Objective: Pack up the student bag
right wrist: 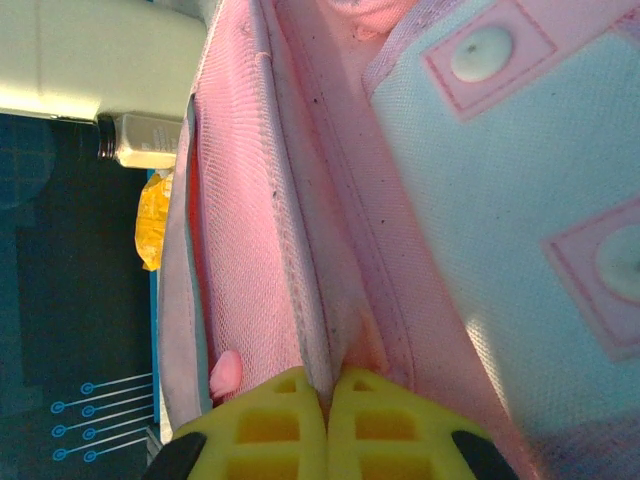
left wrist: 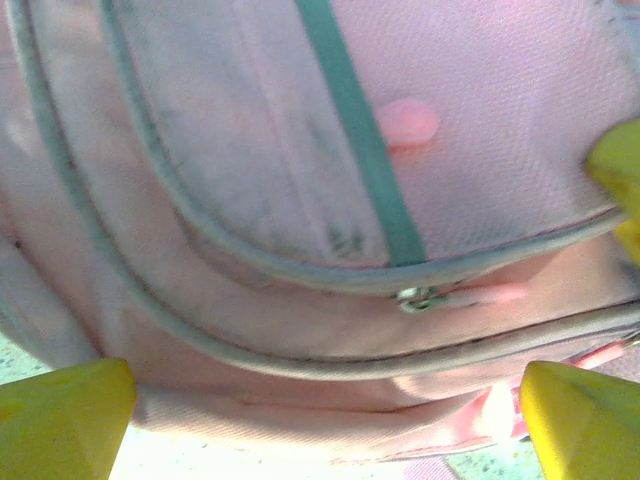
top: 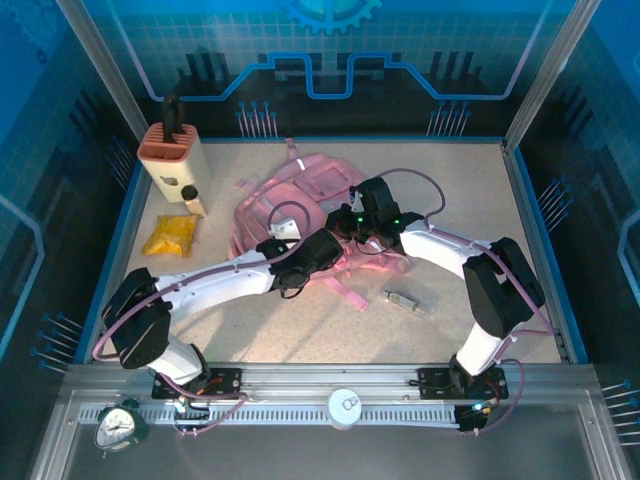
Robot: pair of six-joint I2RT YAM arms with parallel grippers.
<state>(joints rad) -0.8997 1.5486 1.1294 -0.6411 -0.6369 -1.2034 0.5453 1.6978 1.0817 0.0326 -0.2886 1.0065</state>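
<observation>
The student bag (top: 290, 200) lies flat mid-table, a soft pink backpack with grey piping and loose straps. My left gripper (top: 322, 245) is at its near edge. In the left wrist view its yellow fingertips (left wrist: 62, 420) stand wide open either side of the student bag (left wrist: 300, 330), just below a metal zipper pull (left wrist: 425, 297), with nothing between them. My right gripper (top: 352, 216) is over the bag's right side. In the right wrist view its yellow fingers (right wrist: 262, 425) are shut on a seam edge of the student bag (right wrist: 300, 200), holding the fabric up.
A tan knife block (top: 172, 150) stands at the back left, with a small bottle (top: 192, 200) and a yellow packet (top: 170, 236) in front of it. A small metallic stick (top: 403, 300) lies right of the bag. An alarm clock (top: 120, 425) sits by the near rail.
</observation>
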